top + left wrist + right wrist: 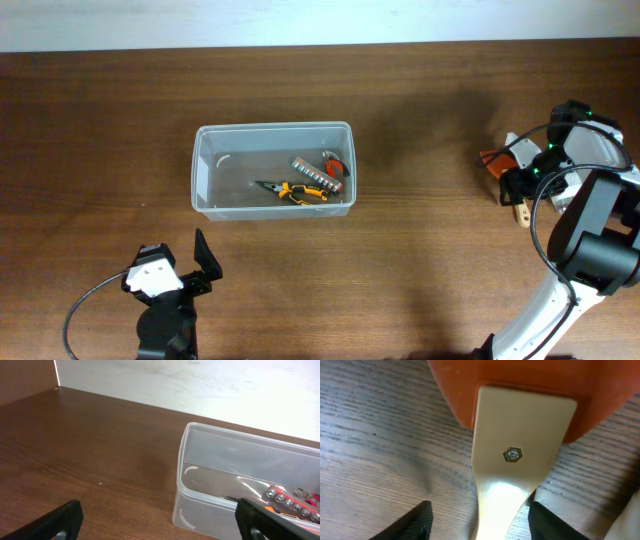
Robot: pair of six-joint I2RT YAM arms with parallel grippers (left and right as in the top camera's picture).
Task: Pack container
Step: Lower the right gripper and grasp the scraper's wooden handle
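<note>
Your left hand (pixel 157 527) is nearest, front-left over the surface (pixel 100 130), fingers (pixel 62 520) spread wide with nothing between them. Just beyond it is the container (pixel 272 127), upright, mid-surface, long side toward you. At its right end are pliers (pixel 291 191) with yellow grips, a strip of metal bits (pixel 314 172) and something red (pixel 336 160) in the far corner. Well off to the right, your right hand (pixel 480 527) is open. It straddles the cream handle of an orange-headed tool (pixel 522 430), not clamped on it.
</note>
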